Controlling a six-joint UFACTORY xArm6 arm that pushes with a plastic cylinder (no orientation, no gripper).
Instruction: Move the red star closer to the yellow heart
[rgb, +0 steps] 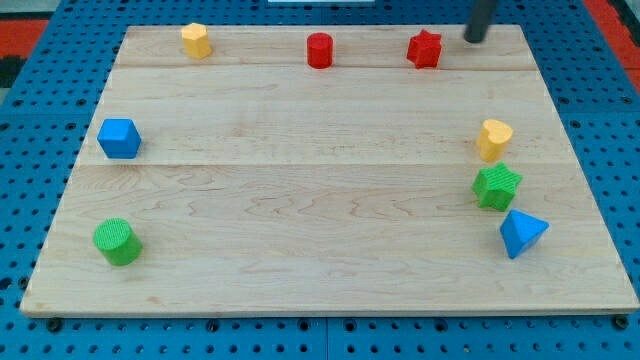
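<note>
Across our surface (320, 200), left to right: green cylinder (118, 242), blue cube (119, 138), yellow hexagon (196, 41), red cylinder (319, 50), then the red star (425, 48) at the view's top, my tip (472, 39) just right of it, apart. The yellow heart (494, 139) sits lower right, above the green star (497, 187) and blue triangle (522, 234). We carry a hand.

High angled view, whole board (330, 110) framed

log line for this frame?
phase: approach | my tip: right of red star, apart | yellow heart: right edge | star unmoved
</note>
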